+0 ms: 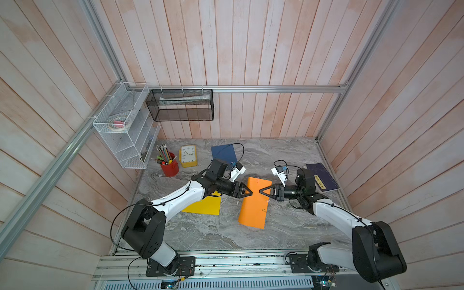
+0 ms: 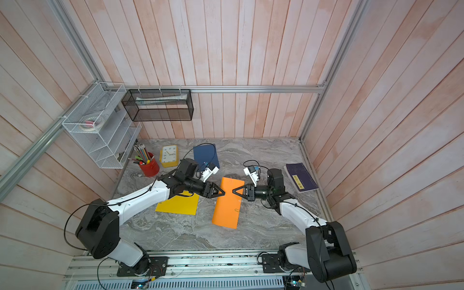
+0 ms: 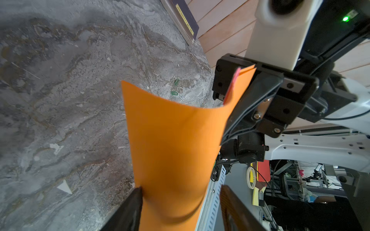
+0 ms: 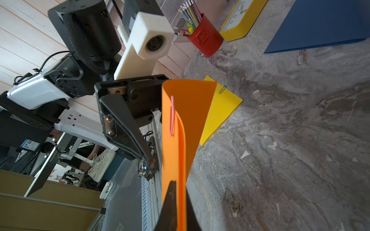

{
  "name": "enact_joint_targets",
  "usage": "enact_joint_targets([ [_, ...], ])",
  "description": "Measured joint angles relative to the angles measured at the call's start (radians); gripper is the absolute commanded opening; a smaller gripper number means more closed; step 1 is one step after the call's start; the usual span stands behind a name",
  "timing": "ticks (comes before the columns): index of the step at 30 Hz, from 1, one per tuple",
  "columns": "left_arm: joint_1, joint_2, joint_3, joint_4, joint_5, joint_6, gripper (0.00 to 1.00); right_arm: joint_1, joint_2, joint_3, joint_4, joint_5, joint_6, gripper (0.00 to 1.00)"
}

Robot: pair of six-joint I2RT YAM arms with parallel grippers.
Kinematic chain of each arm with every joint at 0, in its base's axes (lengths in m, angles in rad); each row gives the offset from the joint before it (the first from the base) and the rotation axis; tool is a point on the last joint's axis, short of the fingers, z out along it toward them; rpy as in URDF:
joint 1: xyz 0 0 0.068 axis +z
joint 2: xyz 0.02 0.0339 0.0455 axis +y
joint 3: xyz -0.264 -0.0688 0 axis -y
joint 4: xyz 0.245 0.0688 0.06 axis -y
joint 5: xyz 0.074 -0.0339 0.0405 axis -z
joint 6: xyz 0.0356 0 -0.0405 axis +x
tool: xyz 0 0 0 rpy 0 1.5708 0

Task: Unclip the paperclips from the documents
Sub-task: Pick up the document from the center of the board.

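Note:
The orange document (image 1: 253,208) is lifted off the table and bowed between my two grippers. My right gripper (image 4: 181,200) is shut on one edge of it. A pink paperclip (image 4: 171,116) sits on that sheet's far edge. My left gripper (image 3: 181,192) is open, its jaws wide apart with the curved sheet between them; one finger (image 3: 136,202) touches the sheet's edge. In both top views the two grippers (image 1: 251,192) (image 1: 260,191) face each other over the sheet. The yellow document (image 1: 204,205) carries a green paperclip (image 4: 222,89). The dark blue document (image 1: 224,153) lies at the back.
Loose green paperclips (image 3: 174,93) and a silvery one (image 3: 181,97) lie on the marble table beyond the orange sheet. A purple book (image 1: 322,177) lies at the right wall. A red pencil cup (image 1: 170,165) and a yellow clock (image 1: 188,155) stand at the back left.

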Motion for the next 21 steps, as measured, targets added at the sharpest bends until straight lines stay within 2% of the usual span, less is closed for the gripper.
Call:
enact_joint_targets([
  [21,0.087,-0.085,-0.122,0.168,0.034,0.034,0.74,0.000,-0.124,0.031,-0.122,-0.037,-0.002,0.00],
])
